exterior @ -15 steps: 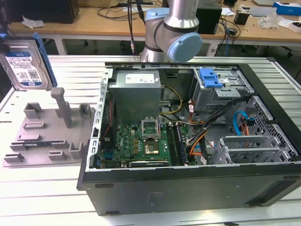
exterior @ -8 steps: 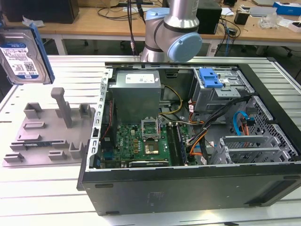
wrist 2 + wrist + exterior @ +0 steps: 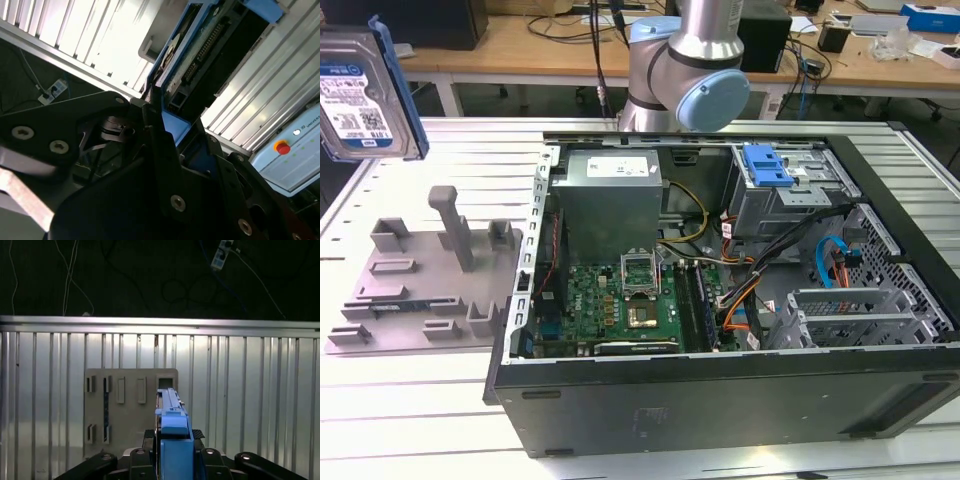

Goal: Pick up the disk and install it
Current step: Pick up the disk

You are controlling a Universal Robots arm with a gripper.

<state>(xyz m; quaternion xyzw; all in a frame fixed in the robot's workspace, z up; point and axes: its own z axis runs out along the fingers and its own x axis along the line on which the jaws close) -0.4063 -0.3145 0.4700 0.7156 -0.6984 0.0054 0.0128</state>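
The disk hangs in the air at the exterior view's upper left, label side showing, with its blue carrier frame along one edge, well above the grey fixture. In the first wrist view the disk is edge-on, with my gripper shut on its blue frame and a black finger on each side. The second wrist view has the disk with its connector end showing, clamped by the dark fingers. The grey fixture lies on the table beneath the disk.
An open computer case lies at the exterior view's middle and right, with a blue latch on its drive cage. The arm's body stands behind the case. A box with a red button sits beside the slatted table.
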